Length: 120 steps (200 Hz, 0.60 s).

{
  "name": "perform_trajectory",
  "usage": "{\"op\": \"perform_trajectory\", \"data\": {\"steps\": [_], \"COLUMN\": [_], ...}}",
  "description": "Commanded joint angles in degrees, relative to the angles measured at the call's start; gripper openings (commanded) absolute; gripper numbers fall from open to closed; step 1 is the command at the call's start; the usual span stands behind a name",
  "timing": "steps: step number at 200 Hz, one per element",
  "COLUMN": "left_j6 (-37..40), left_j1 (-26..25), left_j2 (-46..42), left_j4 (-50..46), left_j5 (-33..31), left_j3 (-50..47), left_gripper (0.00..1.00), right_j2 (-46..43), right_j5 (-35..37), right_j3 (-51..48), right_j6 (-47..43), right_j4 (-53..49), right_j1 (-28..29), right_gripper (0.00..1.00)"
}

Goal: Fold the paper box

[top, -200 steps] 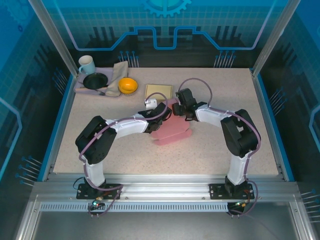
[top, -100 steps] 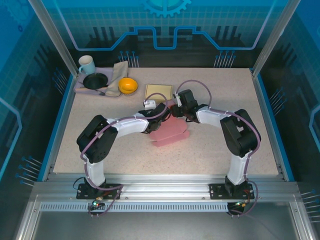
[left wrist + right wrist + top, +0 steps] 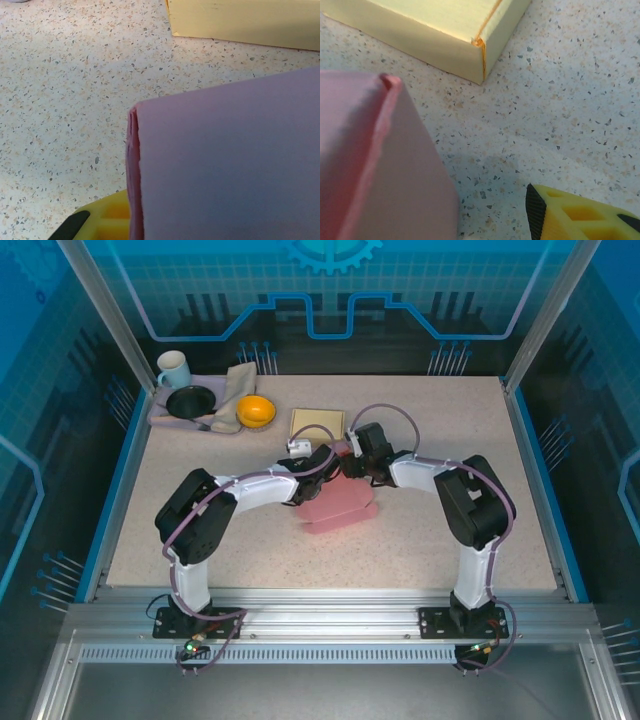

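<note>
Left hand seemingly beside yellow box

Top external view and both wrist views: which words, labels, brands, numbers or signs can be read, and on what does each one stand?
None can be read. The pink paper box, yellow box, mug and orange bowl show no print; the back panel has a gear drawing and lines, no letters.
</note>
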Motion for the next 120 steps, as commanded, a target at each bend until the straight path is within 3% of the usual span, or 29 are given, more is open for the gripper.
{"op": "perform_trajectory", "data": {"steps": [1,31,68,86,104,120], "left_j6": [-0.3,-0.4,-0.6,-0.6,-0.6,-0.6], "left_j1": [0.4,0.5,0.5,0.5,0.5,0.5], "left_j2": [1.0,1.0,1.2,1.5,1.7,1.9], "left_j4": [-3.6,-3.9,-4.5,-4.8,-4.8,-5.0], "left_j5": [0.2,0.1,-0.1,-0.4,-0.3,-0.4], "left_j3": [1.1,1.1,1.4,1.7,1.8,1.9], "left_gripper": [0.14,0.14,0.13,0.13,0.14,0.13], "right_j2": [2.2,1.6,1.8,1.9,1.7,0.1], "right_j5": [4.7,12.3,25.1,28.5,28.1,20.8], "right_j3": [1.3,0.5,2.7,3.1,2.8,0.7], "right_j6": [0.3,3.3,7.1,7.8,7.9,6.4], "right_j4": [-2.3,-3.1,-10.8,-12.5,-12.4,-7.4], "right_j1": [-0.5,-1.0,-0.7,-0.4,-0.3,-0.4], "right_gripper": [0.51,0.47,0.31,0.29,0.29,0.34]}}
